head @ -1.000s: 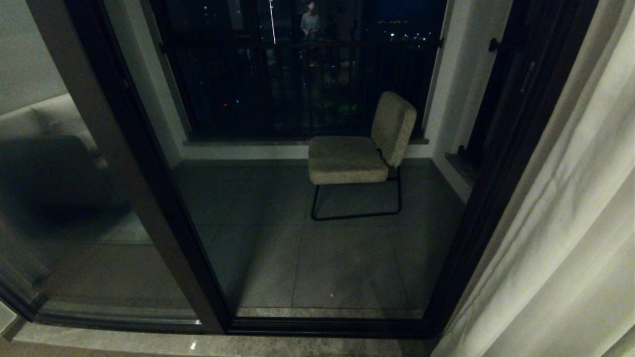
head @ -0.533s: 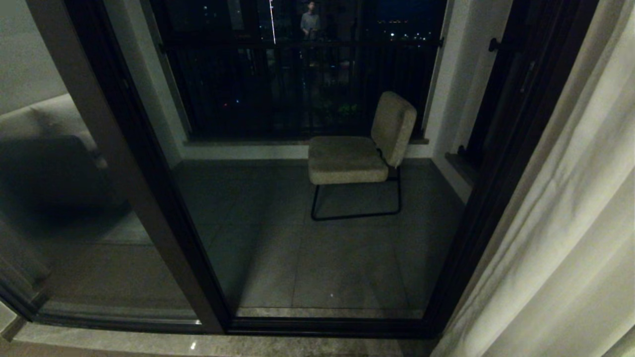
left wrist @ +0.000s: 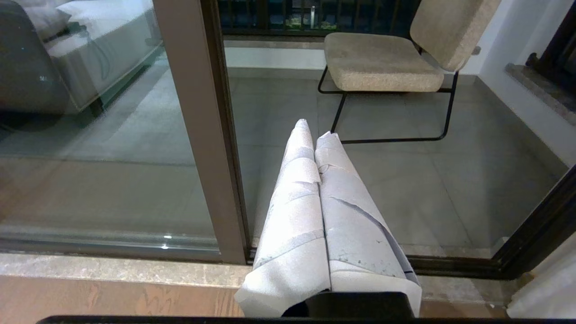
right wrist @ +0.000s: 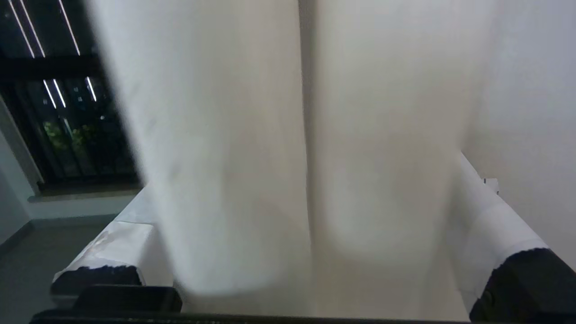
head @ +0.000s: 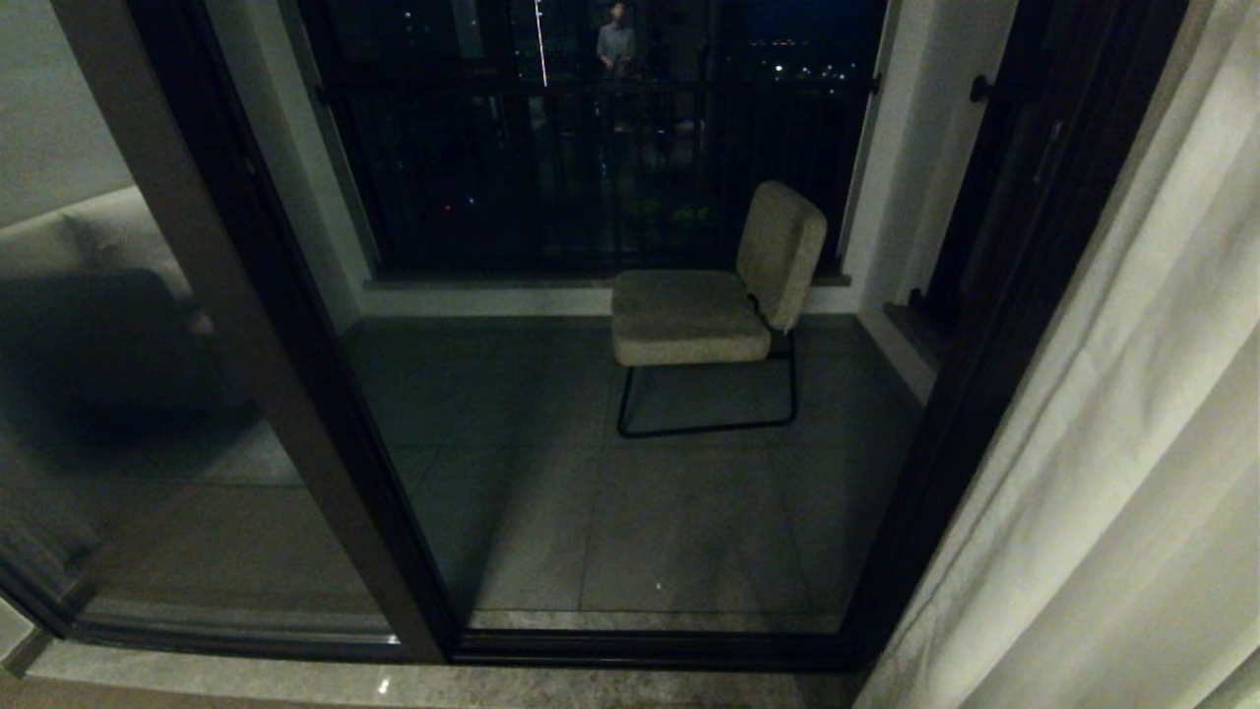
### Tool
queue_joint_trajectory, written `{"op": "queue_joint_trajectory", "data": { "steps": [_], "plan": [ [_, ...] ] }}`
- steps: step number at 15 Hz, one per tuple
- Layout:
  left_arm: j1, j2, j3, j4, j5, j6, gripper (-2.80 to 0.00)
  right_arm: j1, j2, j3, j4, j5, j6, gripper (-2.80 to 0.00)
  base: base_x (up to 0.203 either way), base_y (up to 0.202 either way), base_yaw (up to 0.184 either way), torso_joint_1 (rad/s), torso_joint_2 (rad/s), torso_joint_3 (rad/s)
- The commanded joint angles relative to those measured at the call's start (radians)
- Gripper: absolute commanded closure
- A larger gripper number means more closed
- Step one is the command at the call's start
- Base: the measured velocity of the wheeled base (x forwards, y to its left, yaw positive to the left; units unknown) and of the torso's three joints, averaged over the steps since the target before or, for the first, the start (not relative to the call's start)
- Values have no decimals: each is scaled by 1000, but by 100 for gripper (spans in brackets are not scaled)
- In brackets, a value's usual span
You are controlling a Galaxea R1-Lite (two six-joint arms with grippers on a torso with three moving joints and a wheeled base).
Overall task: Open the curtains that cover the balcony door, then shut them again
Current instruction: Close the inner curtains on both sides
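The right gripper (right wrist: 310, 252) stood with its two white-wrapped fingers (right wrist: 490, 225) spread wide, and folds of the curtains (right wrist: 252, 148) hung between them, filling most of the right wrist view; whether the fabric touched the fingers could not be told. The left gripper (left wrist: 315, 128) was closed and held nothing, its white-wrapped fingers pressed tip to tip, hanging low over the wood floor (left wrist: 117, 294) and the stone sill (left wrist: 112, 267) in front of the door (head: 256, 325). Neither arm showed in the head view. There the curtains (head: 1112, 473) were gathered at the right edge, falling in cream vertical folds just beside the dark door frame and leaving the glass uncovered. The door's brown upright ran slantwise across the left of that view, with a dim reflection of the room in the pane to its left. Beyond the glass lay a grey tiled balcony floor (head: 640, 532) with a beige padded chair (head: 709, 305) on a thin black frame. Farther back stood the black railing (head: 591, 167), with scattered night lights behind it.
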Motion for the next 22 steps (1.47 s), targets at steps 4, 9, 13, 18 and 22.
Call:
{"op": "queue_joint_trajectory", "data": {
  "steps": [4, 9, 13, 18, 22],
  "plan": [
    [0, 0, 0, 0, 1, 0, 0, -6, 106, -94, -3, 3, 15, -280, 0, 0, 0, 0, 0, 0],
    [0, 0, 0, -1, 1, 0, 0, -6, 94, -93, -2, 3, 18, 0, 0, 0, 0, 0, 0, 0],
    [0, 0, 0, 0, 1, 0, 0, -6, 80, -90, -1, 7, 18, 0, 0, 0, 0, 0, 0, 0],
    [0, 0, 0, -1, 1, 0, 0, -6, 80, -90, -1, 7, 18, 0, 0, 0, 0, 0, 0, 0],
    [0, 0, 0, 0, 1, 0, 0, -6, 76, -90, -1, 7, 18, 0, 0, 0, 0, 0, 0, 0]
  ]
}}
